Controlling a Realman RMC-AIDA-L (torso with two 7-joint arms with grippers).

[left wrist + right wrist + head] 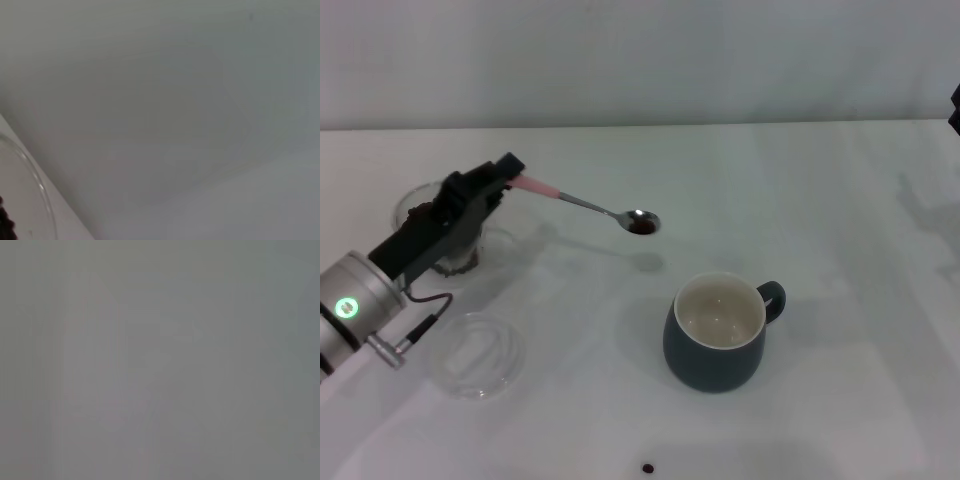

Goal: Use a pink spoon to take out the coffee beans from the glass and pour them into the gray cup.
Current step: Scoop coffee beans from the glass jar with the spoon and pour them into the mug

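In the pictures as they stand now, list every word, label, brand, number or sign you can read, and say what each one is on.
None can be read.
The left arm's wrist shows a glowing green round light, but no letters or digits on it.
The gray cup, the pink spoon, the glass and the flat glass dish bear no print.

Left arm: we see it enter from the lower left of the head view, its silver forearm with a green light rising toward the black wrist.
Left gripper (pixel 508 178): we find it raised off the table, pointing forward and to the right, closed on the handle of the spoon (pixel 590 207).
Spoon: it juts out beyond the fingertips, bowl farthest from the gripper.
Right arm: we see only a dark edge at the far right of the head view.
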